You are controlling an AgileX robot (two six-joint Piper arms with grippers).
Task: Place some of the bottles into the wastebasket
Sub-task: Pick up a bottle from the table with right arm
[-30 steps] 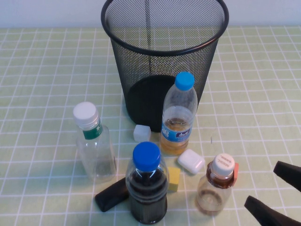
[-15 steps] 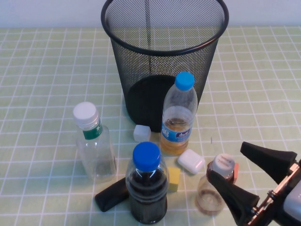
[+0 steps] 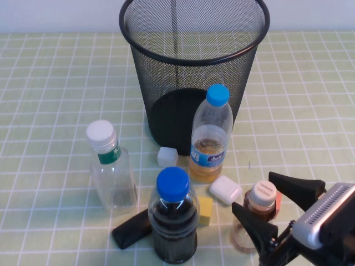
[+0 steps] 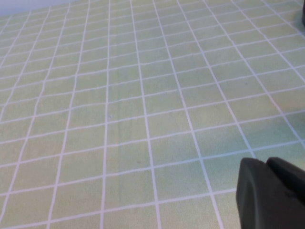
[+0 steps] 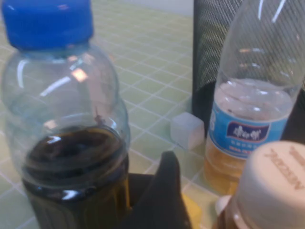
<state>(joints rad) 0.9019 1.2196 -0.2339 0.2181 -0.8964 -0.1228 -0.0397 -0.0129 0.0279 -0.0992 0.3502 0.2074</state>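
Straddling the short brown-banded bottle [image 3: 257, 218] at the table's [image 3: 50, 83] near right, the right tool [image 3: 265, 199] has its fingers spread apart, one on each side of the bottle, not yet closed on it. The green-labelled bottle [image 3: 111, 169] stands upright at near left; the wastebasket [image 3: 194, 66] stands behind. The left tool [image 4: 271, 195] shows only in its wrist view above bare table; I cannot tell its state.
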